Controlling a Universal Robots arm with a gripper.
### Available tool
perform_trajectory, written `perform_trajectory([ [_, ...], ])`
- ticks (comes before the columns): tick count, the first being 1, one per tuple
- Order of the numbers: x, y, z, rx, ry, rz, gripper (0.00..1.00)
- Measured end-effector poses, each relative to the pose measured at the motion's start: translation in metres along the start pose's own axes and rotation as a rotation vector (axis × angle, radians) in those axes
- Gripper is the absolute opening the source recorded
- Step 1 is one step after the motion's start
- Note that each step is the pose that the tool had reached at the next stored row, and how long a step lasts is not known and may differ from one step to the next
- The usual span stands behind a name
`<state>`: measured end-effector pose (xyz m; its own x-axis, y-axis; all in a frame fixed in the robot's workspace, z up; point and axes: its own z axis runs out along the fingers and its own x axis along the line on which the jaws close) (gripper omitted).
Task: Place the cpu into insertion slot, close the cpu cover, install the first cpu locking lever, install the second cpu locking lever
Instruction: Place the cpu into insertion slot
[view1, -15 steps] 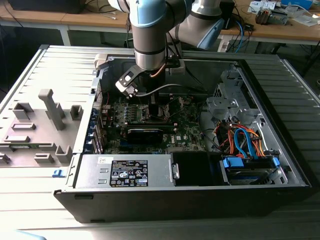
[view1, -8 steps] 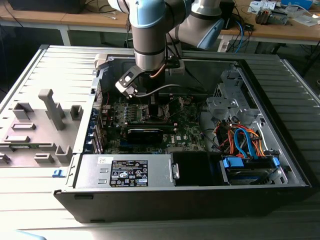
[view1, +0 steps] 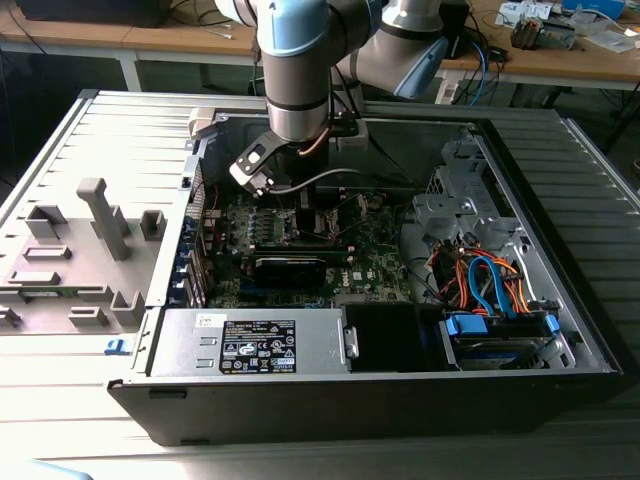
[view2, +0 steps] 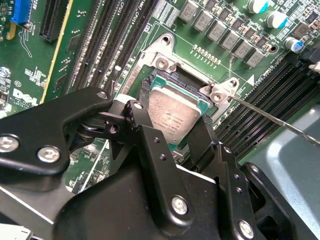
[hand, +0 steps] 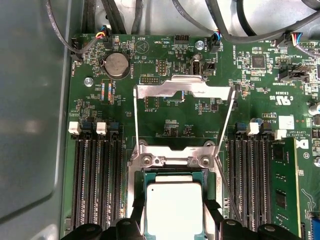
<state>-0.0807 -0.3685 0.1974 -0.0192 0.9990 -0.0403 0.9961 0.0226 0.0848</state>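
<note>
The fingers grip the cpu by opposite edges, squarely over the slot; the cover stands open beyond.

The cpu has a pale, matt metal face; the cover is bare shiny metal; the board is glossy green; the fingers are matt black.

You're looking across a pale grey ribbed metal counter, brightly lit along its near edge. Behind it runs a light wooden desk on white legs. At the exterior view's right, the desk is cluttered with cables and small boxes. Underneath the desk lies shadow.
</note>
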Motion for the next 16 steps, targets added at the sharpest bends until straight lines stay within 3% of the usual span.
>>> perform_trajectory([
  [5,0.0001,-0.0001,0.0002,0.0000,0.0008,0.000,0.55],
  [6,0.0001,0.0000,0.0002,-0.0004,0.0007,0.000,0.62],
  [11,0.0000,0.0000,-0.0007,0.0001,-0.0002,0.000,0.62],
  [16,-0.0006,0.0013,-0.0156,-0.0006,0.0022,0.000,0.62],
])
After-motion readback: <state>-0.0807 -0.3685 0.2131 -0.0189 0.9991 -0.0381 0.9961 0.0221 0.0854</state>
